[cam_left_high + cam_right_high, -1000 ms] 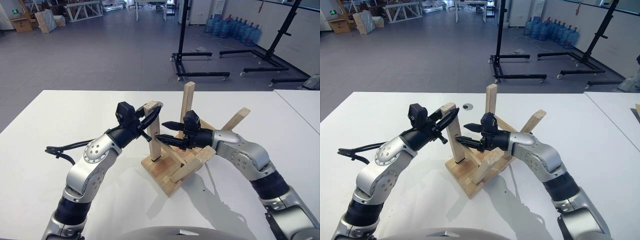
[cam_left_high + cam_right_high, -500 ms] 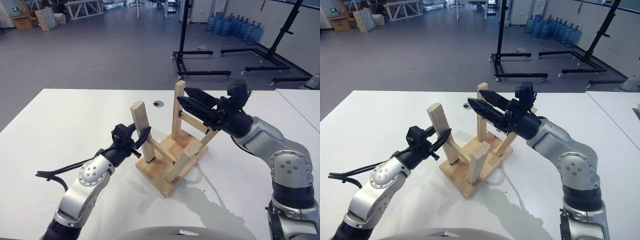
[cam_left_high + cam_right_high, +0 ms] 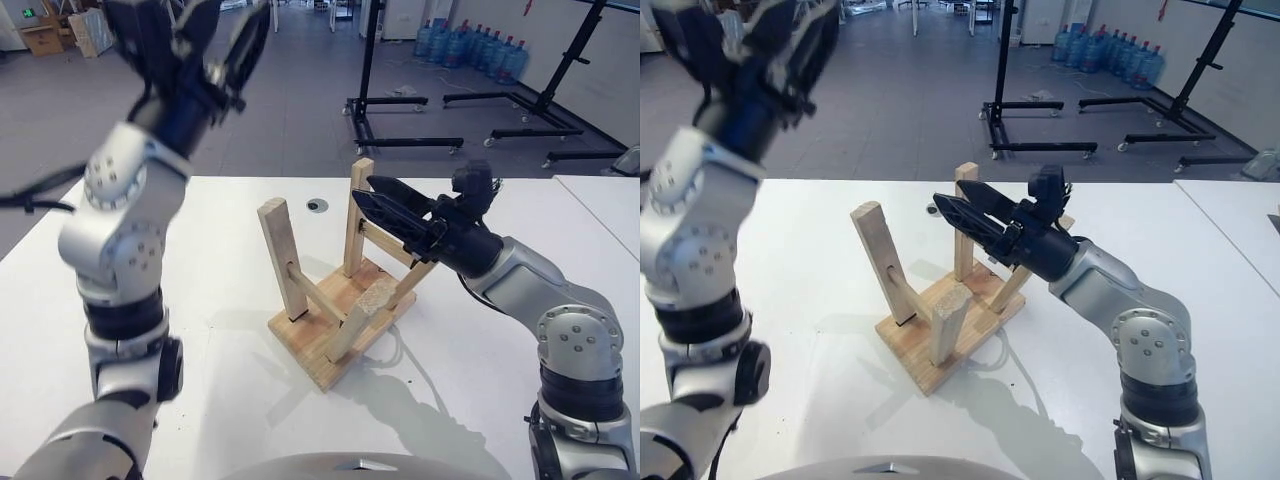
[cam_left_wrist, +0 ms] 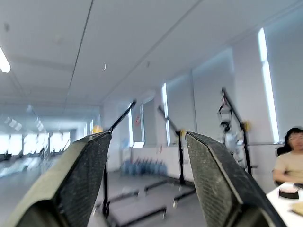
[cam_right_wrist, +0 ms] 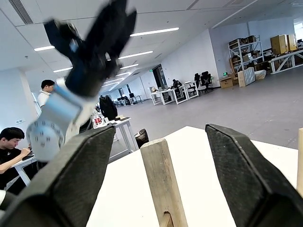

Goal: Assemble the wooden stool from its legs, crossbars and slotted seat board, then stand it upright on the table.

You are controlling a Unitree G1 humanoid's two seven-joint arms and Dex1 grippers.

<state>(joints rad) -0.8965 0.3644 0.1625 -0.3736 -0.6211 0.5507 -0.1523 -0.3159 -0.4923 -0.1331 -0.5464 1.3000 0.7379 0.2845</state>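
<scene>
Right, the room first: an open hall with grey floor, black steel racks on castors (image 3: 400, 100) standing out at 1 o'clock beyond the table, and blue water bottles (image 3: 480, 55) lining the wall behind them.

The flat white table (image 3: 200, 310) is carrying the job, with a small round hole (image 3: 316, 206) lying at 12 o'clock from the work.

The pale wooden stool (image 3: 335, 290) is sitting upside down at table centre. Its oblong slotted seat board (image 3: 312, 352) is lying flat and four square legs are pointing up: one at 9 o'clock (image 3: 283, 258), one at 12 (image 3: 355, 240), one at 6 (image 3: 358, 320), and the 3 o'clock one partly hiding behind the right arm. The crossbars (image 3: 320, 295) are bridging the legs.

So assembly is looking essentially done; flipping it onto its feet is what's remaining. I can't tell whether every joint is seating fully.

On the 3 o'clock side the right gripper (image 3: 362, 190) is hovering at the top of the 12 o'clock leg, fingers spread and holding nothing; contact is unclear. The left gripper (image 4: 144, 175) is hanging high at 10 o'clock, well clear of the stool, fingers wide apart and empty.
</scene>
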